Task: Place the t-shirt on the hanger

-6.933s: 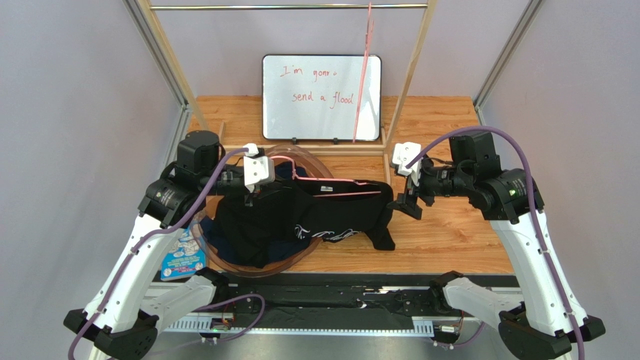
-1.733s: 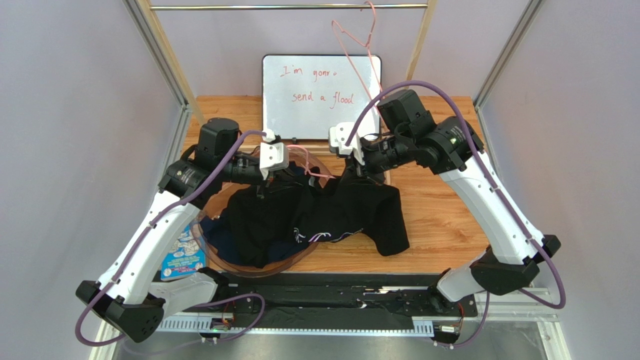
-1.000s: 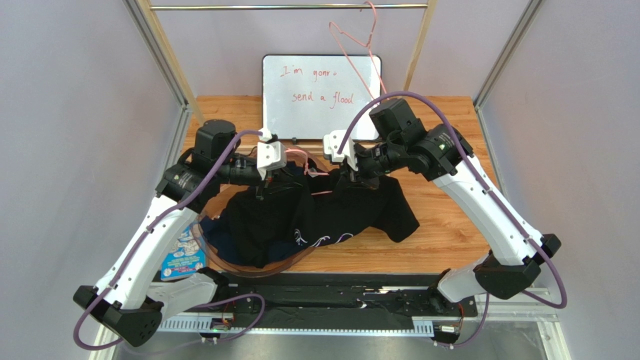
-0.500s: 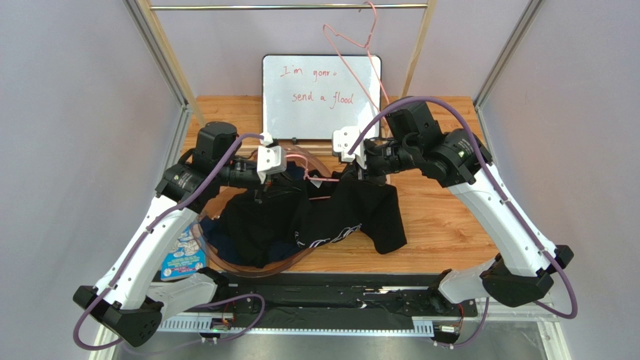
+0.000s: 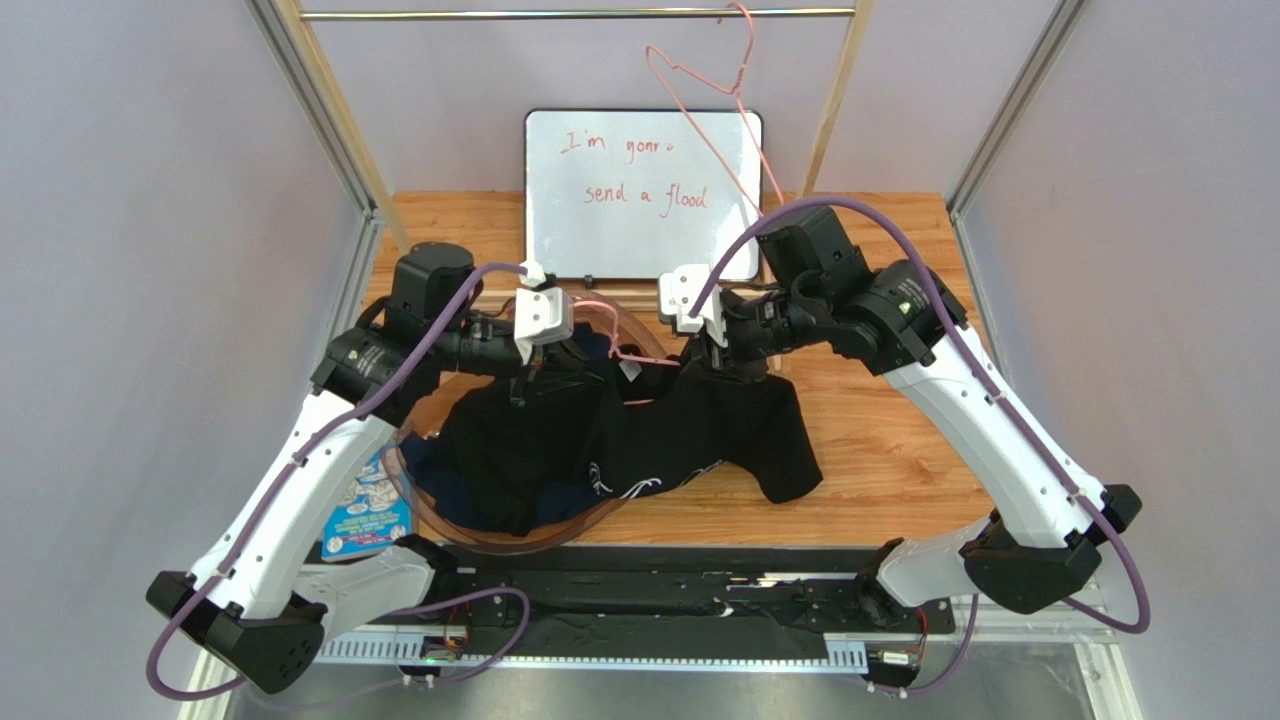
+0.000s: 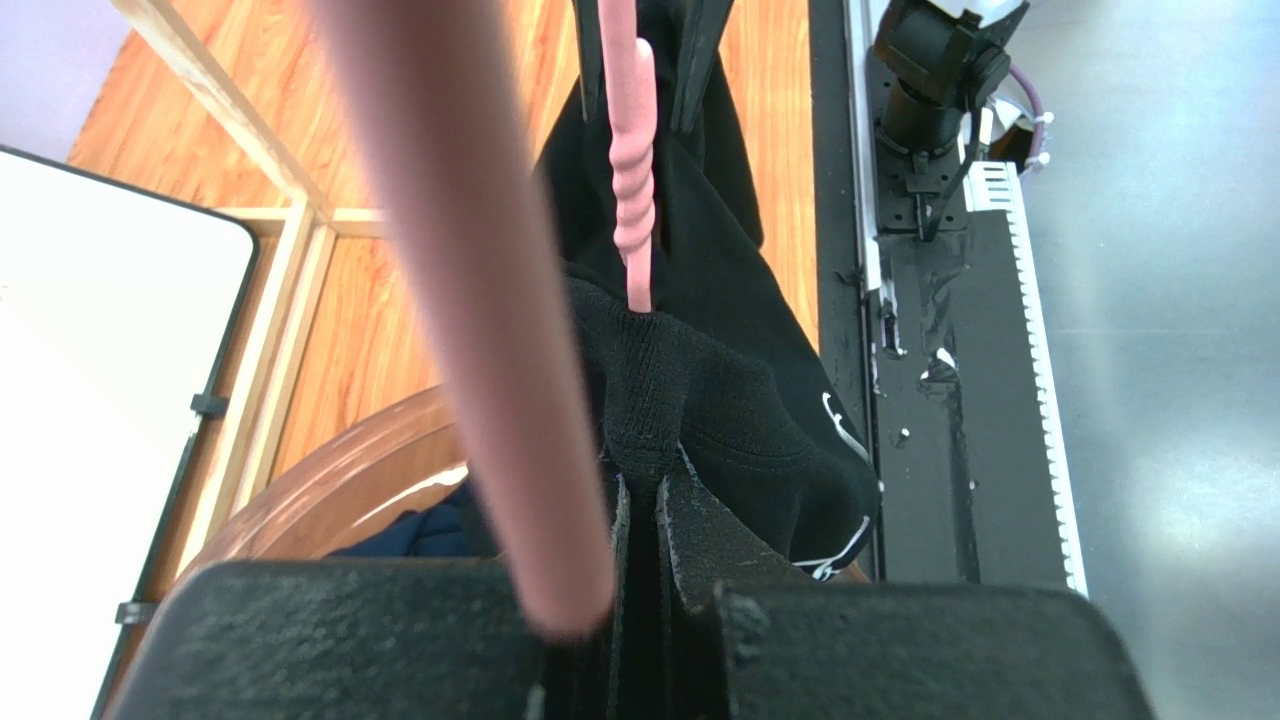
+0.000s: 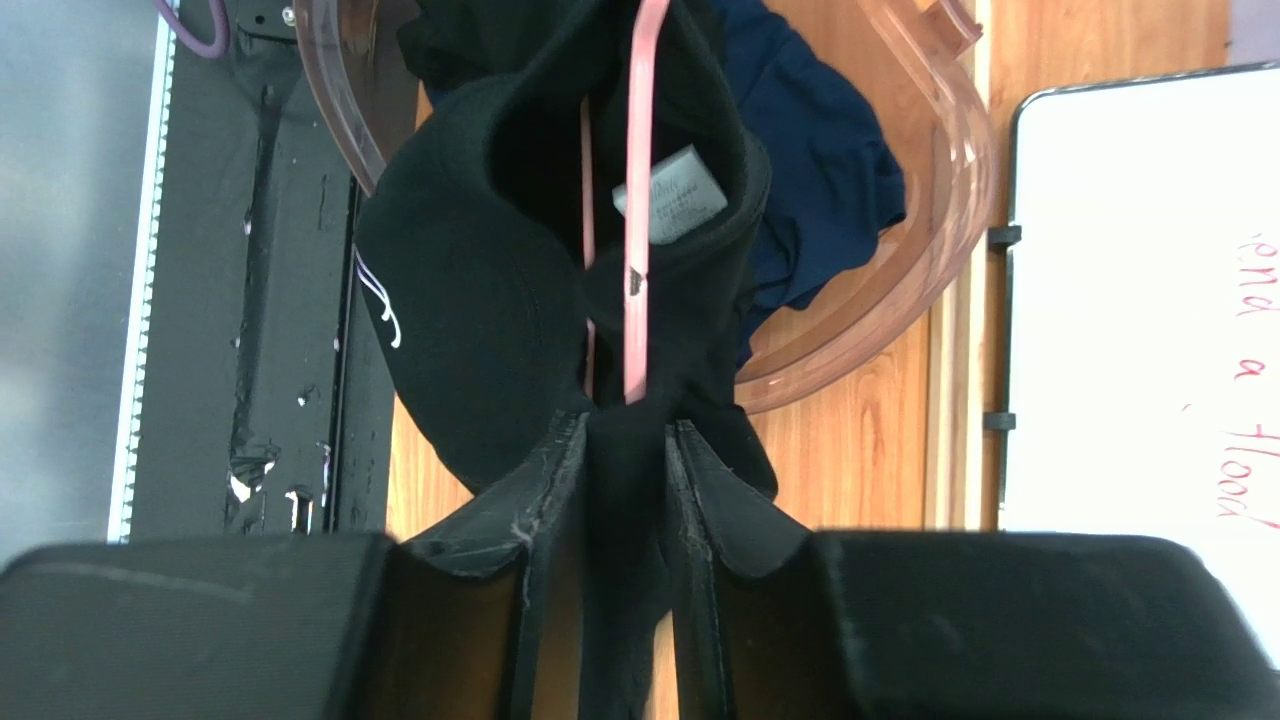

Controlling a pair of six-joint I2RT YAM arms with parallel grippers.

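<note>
The black t-shirt (image 5: pixel 661 435) hangs between both grippers above the basket, white script print low on its front. The pink wire hanger (image 5: pixel 639 360) runs inside its neck. My left gripper (image 5: pixel 529 372) is shut on the collar (image 6: pixel 661 375), with the hanger (image 6: pixel 631 165) passing beside its fingers (image 6: pixel 721 555). My right gripper (image 5: pixel 703 354) sits at the other side of the neck. In the right wrist view its jaws (image 7: pixel 624 435) stand slightly apart, black fabric (image 7: pixel 466 270) still lying between them, and the hanger wire (image 7: pixel 642 195) runs up through the neck opening past a white label (image 7: pixel 672 192).
A clear pink basket (image 5: pixel 451 518) under the shirt holds a plain navy garment (image 7: pixel 812 150). A second pink hanger (image 5: pixel 706 105) hangs from the rail over the whiteboard (image 5: pixel 643 195). A blue card (image 5: pixel 365 510) lies left of the basket.
My right gripper's jaws have closed in around the fabric and the right arm shifted back and forth a little. The shirt's right side resettled. The left arm stayed still.
</note>
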